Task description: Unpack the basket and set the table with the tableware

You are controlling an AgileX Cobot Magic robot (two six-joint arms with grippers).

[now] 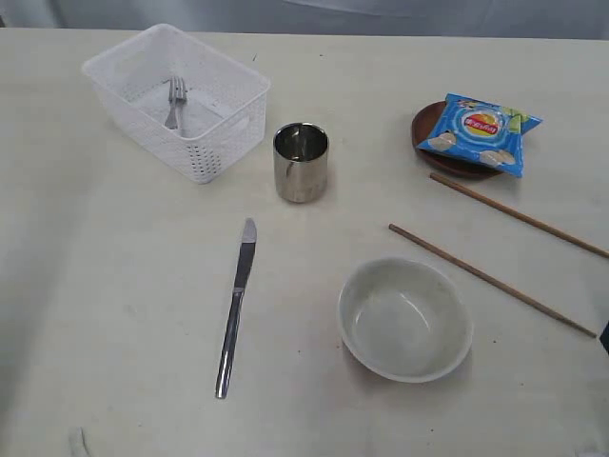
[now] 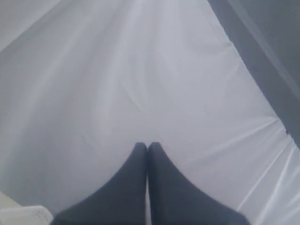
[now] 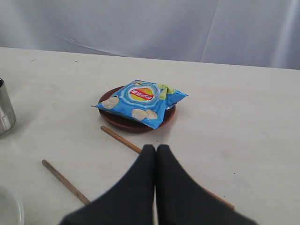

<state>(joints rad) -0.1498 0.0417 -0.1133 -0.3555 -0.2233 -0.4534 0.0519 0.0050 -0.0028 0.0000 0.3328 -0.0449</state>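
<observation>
The white lattice basket point(image 1: 205, 95) stands at the back left of the table point(image 1: 114, 286) with the fork point(image 1: 175, 102) lying inside. Beside it stands the steel cup point(image 1: 301, 162). The knife point(image 1: 236, 305) lies in front, and the off-white bowl point(image 1: 405, 319) sits at the front right. Two chopsticks point(image 1: 490, 279) lie slanted on the right. The dark brown plate point(image 3: 136, 123) carries a blue chip bag point(image 3: 140, 101). My right gripper point(image 3: 156, 148) is shut and empty, above a chopstick point(image 3: 119, 137). My left gripper point(image 2: 147, 146) is shut and empty, facing a white cloth. No wooden spoon is in view. Neither gripper appears in the exterior view.
A white cloth backdrop point(image 3: 150, 23) hangs behind the table's far edge. A corner of the basket point(image 2: 28, 215) shows at the edge of the left wrist view.
</observation>
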